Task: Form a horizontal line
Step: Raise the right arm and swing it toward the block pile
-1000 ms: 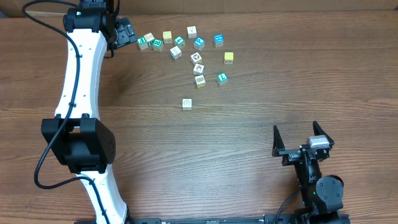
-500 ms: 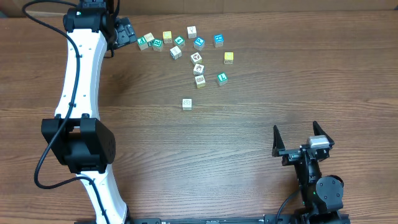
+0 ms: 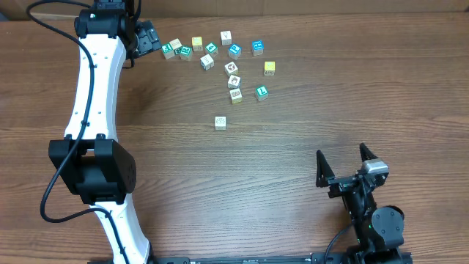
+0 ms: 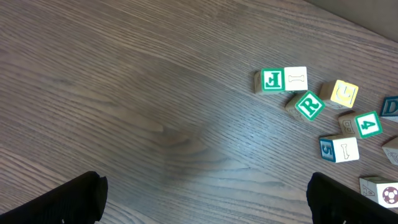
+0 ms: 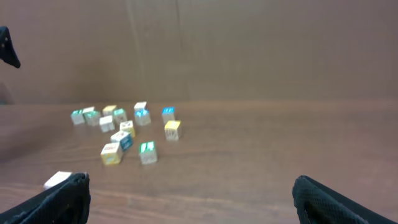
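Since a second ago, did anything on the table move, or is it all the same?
The right gripper slid a little to the left as seen from overhead, with its jaws open and empty. Nothing was grabbed or let go. The left gripper stayed beside the blocks, also open. No block moved, not even the lone block.

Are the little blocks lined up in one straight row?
No, the lettered blocks lie in a loose scatter, with one white block off on its own.
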Motion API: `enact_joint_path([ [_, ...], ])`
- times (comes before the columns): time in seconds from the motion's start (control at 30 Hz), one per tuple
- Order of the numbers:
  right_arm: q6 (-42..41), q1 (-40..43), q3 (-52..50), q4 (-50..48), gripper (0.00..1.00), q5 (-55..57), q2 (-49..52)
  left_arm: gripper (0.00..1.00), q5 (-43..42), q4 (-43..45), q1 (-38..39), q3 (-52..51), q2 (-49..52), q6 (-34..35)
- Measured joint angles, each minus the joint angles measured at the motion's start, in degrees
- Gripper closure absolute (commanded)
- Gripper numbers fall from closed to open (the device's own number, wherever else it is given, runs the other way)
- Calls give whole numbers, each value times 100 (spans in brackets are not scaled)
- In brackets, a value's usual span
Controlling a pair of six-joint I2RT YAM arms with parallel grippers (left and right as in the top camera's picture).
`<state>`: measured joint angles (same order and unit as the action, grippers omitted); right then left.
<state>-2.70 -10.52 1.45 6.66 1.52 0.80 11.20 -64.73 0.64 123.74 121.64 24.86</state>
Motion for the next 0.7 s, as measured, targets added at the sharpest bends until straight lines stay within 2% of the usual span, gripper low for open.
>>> enact_joint_path([
  [0.17,-199,-2,621,741,0,-20,9,0,-2,0,0,0,0,0],
  [0.37,-273,0,2105,1460,0,70,321,0,-2,-2,0,0,0,0],
  [0.53,-291,0,3464,2153,0,105,1185,0,0,-2,0,0,0,0],
  [0.7,-308,0,4918,3228,0,70,2472,0,-2,-2,0,0,0,0],
])
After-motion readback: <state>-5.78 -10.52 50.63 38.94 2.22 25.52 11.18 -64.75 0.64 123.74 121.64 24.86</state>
